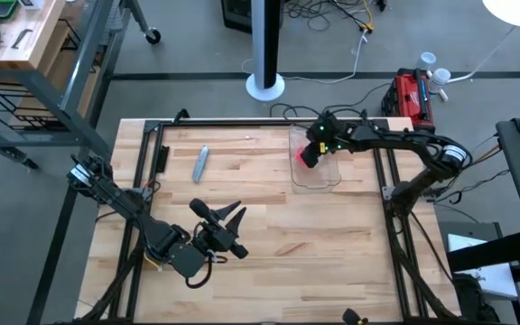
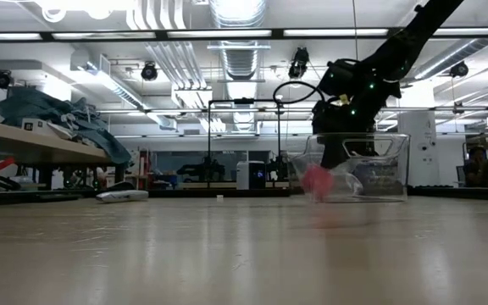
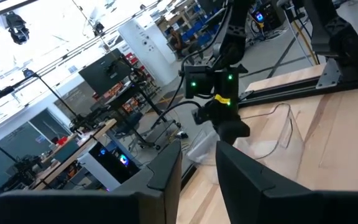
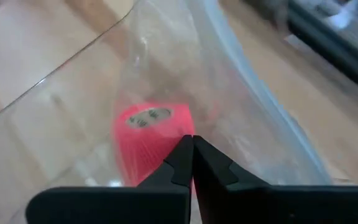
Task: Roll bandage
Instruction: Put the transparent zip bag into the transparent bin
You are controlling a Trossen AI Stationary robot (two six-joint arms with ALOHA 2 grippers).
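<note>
Pink bandage (a compact roll) lay inside the clear plastic container at the surface's far right. Right end effector was clenched at the roll's edge; whether it caught fabric or plastic, cannot tell. Risk: lifting the container instead. Left end effector waited released.

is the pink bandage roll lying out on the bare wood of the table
No, the bandage sits inside the clear plastic container, with the right tool closed just above it.

A gray concrete floor lies around the light wooden table. At 12 o'clock stands a white round post — at 10 o'clock, a wooden workbench. Long ceiling lights shine overhead.
</note>
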